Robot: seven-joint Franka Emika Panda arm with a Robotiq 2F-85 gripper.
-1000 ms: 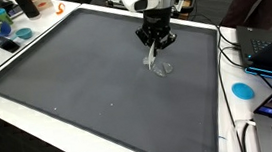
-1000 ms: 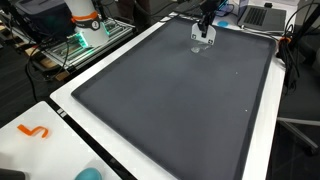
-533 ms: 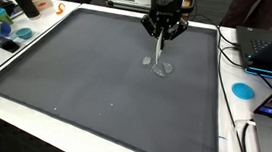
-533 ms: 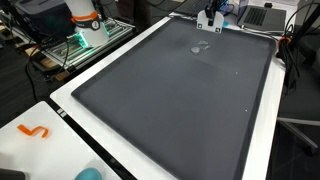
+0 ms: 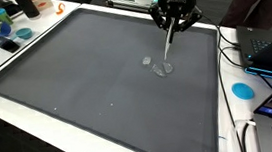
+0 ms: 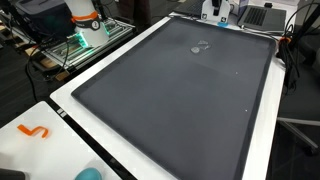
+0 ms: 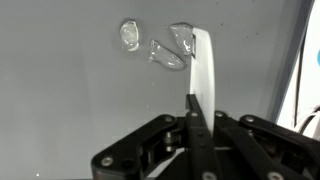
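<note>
A dark mat (image 6: pixel 170 100) covers most of the white table (image 6: pixel 58 152), with small clear pieces (image 6: pixel 200 47) near its far end, the gripper (image 6: pixel 212 14) above the far edge, and an orange hook (image 6: pixel 35 131) on a separate white table beside it.

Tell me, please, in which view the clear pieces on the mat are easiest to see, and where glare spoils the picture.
Wrist view: clear pieces sharp, with bright glints; the white strip in the tool looks washed out. In an exterior view they are faint on the grey mat; in an exterior view, a barely visible smudge.
</note>
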